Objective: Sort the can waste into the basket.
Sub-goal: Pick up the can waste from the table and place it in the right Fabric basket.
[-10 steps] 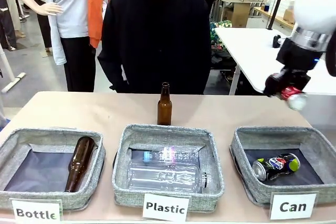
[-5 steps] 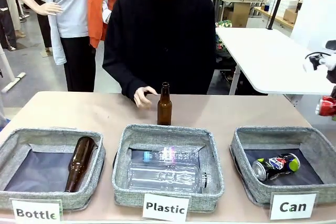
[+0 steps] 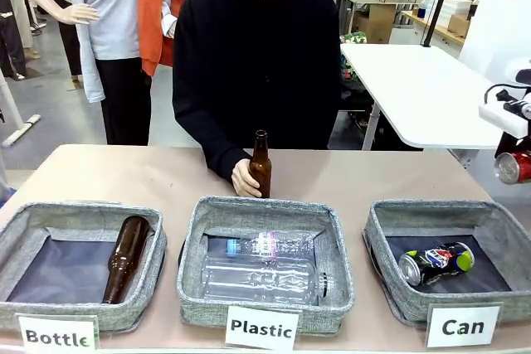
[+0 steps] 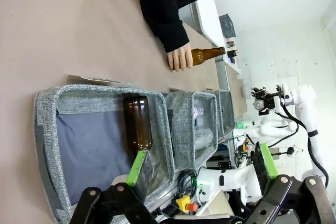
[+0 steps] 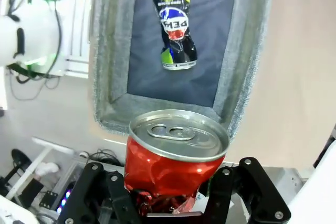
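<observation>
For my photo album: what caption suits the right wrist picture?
Right gripper holding a crushed red can above the basket, where a dark blue can already lies.

The red can and right gripper are cut off by the front view's right edge.

Right pincer clamped; left pincer spread wide.

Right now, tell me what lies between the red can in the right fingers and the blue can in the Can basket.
Open air and the basket's near rim: in the right wrist view the red can hangs over that rim, the blue can beyond on bare liner.
</observation>
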`<state>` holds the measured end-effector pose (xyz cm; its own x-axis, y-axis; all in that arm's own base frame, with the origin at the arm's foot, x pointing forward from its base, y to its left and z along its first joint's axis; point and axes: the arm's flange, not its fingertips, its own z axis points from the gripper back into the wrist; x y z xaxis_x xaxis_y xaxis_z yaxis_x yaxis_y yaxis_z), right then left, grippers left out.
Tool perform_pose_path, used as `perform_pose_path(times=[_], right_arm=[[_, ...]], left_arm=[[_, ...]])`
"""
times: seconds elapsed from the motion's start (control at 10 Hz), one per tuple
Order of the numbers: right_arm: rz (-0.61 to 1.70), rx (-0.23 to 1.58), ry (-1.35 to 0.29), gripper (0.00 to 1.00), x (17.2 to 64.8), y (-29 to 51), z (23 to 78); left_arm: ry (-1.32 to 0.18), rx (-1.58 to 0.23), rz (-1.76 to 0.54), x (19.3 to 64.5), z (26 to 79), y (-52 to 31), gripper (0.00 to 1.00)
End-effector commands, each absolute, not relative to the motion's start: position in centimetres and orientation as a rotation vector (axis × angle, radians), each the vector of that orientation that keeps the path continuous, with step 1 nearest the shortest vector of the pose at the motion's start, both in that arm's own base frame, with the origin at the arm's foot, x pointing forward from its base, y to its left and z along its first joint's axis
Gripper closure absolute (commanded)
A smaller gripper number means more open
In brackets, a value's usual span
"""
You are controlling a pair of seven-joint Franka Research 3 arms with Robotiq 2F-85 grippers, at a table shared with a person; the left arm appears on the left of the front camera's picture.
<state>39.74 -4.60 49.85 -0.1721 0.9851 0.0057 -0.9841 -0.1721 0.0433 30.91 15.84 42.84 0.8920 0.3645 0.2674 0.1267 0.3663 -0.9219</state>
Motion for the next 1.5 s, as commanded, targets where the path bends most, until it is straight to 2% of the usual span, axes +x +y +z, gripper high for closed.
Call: perform_pose_path(times=[0.0,0.2,0.3,0.4,0.5,0.7,0.8,1.0,1.4], right_arm=[[1.748,0.084,-0.011,1.00,39.5,-5.2,49.3],[1.759,0.123,-0.020,1.00,39.7,-5.3,49.0],[1.765,0.132,-0.021,0.46,39.8,-5.4,48.9],[1.770,0.125,-0.018,0.41,39.7,-5.4,48.9],[1.762,0.123,-0.012,0.00,39.8,-5.4,48.9],[1.755,0.135,-0.010,0.00,39.9,-5.5,48.8],[1.752,0.143,-0.011,0.18,39.9,-5.5,48.7],[1.751,0.160,-0.016,0.00,39.9,-5.8,48.5],[1.754,0.198,-0.019,0.00,40.4,-6.1,48.0]], left_arm=[[-0.471,-1.213,0.164,30.7,43.1,15.8,0.00],[-0.471,-1.213,0.164,30.7,43.1,15.8,0.00],[-0.471,-1.213,0.164,30.7,43.1,15.8,0.00],[-0.471,-1.213,0.164,30.7,43.1,15.8,0.00],[-0.471,-1.213,0.164,30.7,43.1,15.8,0.00],[-0.473,-1.198,0.160,30.9,42.8,15.8,0.00],[-0.540,-1.234,0.101,30.4,43.7,16.6,0.00],[-0.619,-1.211,0.115,28.0,46.5,20.9,0.00],[-0.730,-1.283,0.119,23.9,50.1,26.9,0.00]])
